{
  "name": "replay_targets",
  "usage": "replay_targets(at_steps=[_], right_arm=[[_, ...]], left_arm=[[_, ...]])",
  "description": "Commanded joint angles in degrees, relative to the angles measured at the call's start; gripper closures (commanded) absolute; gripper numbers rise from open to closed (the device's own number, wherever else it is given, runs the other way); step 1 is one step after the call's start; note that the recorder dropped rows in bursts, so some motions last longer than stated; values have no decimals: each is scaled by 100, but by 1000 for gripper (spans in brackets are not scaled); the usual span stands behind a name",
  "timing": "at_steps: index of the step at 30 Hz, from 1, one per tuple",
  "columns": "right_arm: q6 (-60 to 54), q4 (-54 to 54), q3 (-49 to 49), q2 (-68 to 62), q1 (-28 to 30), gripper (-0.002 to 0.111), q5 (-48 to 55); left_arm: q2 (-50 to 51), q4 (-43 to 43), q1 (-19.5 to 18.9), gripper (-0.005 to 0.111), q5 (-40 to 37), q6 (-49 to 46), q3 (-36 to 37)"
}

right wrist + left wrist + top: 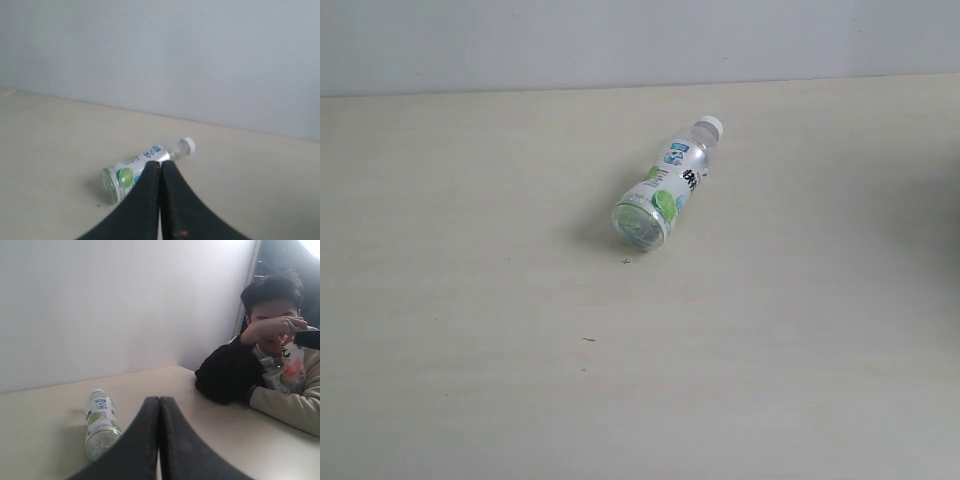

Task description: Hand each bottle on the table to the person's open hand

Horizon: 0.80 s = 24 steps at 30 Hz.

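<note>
One bottle lies on its side on the cream table [470,300]: the green-and-blue bottle [665,188], white cap pointing to the far wall. It shows too in the left wrist view as the green-and-blue bottle [100,422] and in the right wrist view as the same bottle [125,176]. My left gripper [159,399] is shut and empty, short of the bottle. My right gripper [160,163] is also shut and empty, its tips in front of the bottle's middle. Neither gripper shows in the exterior view. The floral-and-fruit bottle [294,366] is held against the person's chest. No open palm shows.
A person [235,370] in a black and cream top leans on the table's far corner, one curled hand [272,330] raised in front of the face. A pale wall [160,60] runs along the table's back edge. A few dark specks [588,340] mark the surface.
</note>
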<state>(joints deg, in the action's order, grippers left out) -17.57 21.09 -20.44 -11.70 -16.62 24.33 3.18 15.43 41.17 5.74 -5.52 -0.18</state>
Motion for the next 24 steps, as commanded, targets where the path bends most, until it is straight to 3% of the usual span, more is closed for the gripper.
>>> replay_targets(at_steps=[1, 24], right_arm=[[-34, -56, 19, 680, -6, 108, -74], [-34, -66, 451, 1170, -6, 108, -179]], left_arm=[[-10, 11, -12, 106, 21, -2, 18], [-10, 11, -12, 106, 21, -2, 18]])
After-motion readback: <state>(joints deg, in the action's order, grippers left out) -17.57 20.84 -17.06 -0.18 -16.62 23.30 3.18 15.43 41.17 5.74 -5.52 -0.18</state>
